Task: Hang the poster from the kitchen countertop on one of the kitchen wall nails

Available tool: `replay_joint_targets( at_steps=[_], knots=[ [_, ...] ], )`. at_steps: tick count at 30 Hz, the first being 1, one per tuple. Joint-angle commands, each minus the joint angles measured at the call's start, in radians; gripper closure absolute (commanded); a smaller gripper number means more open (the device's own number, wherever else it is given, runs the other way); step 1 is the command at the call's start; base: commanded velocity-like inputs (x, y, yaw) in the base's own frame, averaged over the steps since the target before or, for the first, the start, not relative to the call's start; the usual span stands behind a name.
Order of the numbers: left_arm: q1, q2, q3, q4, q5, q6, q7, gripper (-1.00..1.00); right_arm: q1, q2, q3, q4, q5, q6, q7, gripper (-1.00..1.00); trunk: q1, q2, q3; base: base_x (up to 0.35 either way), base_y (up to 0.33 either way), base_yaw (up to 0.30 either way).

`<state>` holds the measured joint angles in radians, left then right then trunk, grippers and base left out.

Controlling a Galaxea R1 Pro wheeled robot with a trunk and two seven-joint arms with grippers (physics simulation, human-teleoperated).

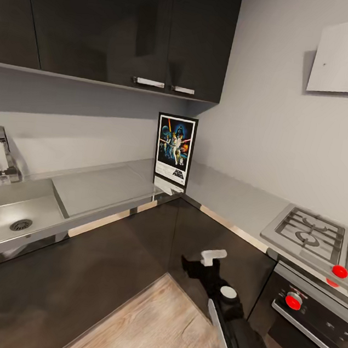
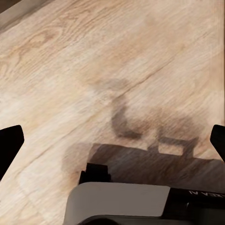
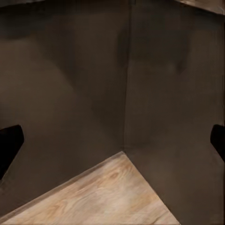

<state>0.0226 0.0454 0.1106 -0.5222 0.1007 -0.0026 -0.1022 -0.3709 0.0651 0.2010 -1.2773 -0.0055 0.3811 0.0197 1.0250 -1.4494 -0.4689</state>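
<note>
The poster (image 1: 174,148) stands upright in the corner of the kitchen countertop (image 1: 231,197), well apart from my 2 pincers. My left pincer (image 2: 112,140) and right pincer (image 3: 112,140) are both spread apart, empty.

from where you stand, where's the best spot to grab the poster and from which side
Probably by a vertical side edge of the poster, coming from the front over the kitchen countertop. It stands upright in the corner with its back towards the wall, so the back looks closed off. The thin frame suits a pinch across its thickness by the open right gripper.
</note>
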Motion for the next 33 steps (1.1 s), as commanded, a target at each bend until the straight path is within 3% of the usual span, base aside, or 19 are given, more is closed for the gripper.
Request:
replay_joint_targets(
  at_steps=[1,3,5,6,9,10,11,16,21,33],
  knots=[
    [0.0,0.005,0.009,-0.001,0.011,0.0,-0.016,-1.0,-0.054,0.004,0.0,-0.009,-0.002,0.045,0.018,-1.0,0.0,-0.001,-0.001,0.0,0.0,0.0],
    [0.0,0.009,0.018,-0.001,0.011,0.0,-0.022,-1.0,-0.104,0.01,0.0,-0.013,-0.006,0.081,0.04,-1.0,0.0,-0.001,-0.001,0.0,0.0,0.0],
    [0.0,0.012,0.033,-0.001,0.011,0.0,-0.028,-1.0,-0.202,0.016,-0.002,-0.014,-0.024,0.145,0.093,-1.0,0.0,-0.001,-0.001,0.0,0.0,0.0],
    [0.0,0.014,0.042,-0.001,0.011,0.0,-0.032,-1.0,-0.327,0.014,-0.006,-0.012,-0.071,0.241,0.17,-1.0,0.0,-0.001,-0.001,0.0,0.0,0.0],
    [0.0,0.015,0.048,-0.002,0.011,0.0,-0.032,-1.0,-0.405,0.0,-0.018,-0.005,-0.106,0.292,0.227,-1.0,0.0,-0.001,-0.001,0.0,0.0,0.0],
    [0.0,0.015,0.056,-0.002,0.011,-0.001,-0.033,-1.0,-0.441,-0.018,-0.035,0.012,-0.125,0.308,0.267,-1.0,0.0,-0.001,-0.001,0.0,0.0,0.0],
    [0.0,0.016,0.07,-0.002,0.011,-0.001,-0.034,-1.0,-0.513,-0.063,-0.098,0.094,-0.166,0.326,0.4,-1.0,0.0,-0.001,-0.001,0.0,0.0,0.0],
    [0.0,0.016,0.077,-0.002,0.011,-0.001,-0.035,-1.0,-0.55,-0.108,-0.146,0.158,-0.183,0.325,0.536,-1.0,0.0,-0.001,-0.001,0.0,0.0,0.0],
    [0.0,0.016,0.079,-0.002,0.01,-0.001,-0.036,-1.0,-0.556,-0.118,-0.154,0.168,-0.185,0.325,0.564,-1.0,0.0,-0.001,-0.001,0.074,0.0,0.0],
    [0.001,0.016,0.08,-0.002,0.01,-0.001,-0.036,-1.0,-0.557,-0.119,-0.155,0.168,-0.185,0.325,0.568,-1.0,0.0,-0.001,-0.001,0.309,0.0,0.0]
  ],
)
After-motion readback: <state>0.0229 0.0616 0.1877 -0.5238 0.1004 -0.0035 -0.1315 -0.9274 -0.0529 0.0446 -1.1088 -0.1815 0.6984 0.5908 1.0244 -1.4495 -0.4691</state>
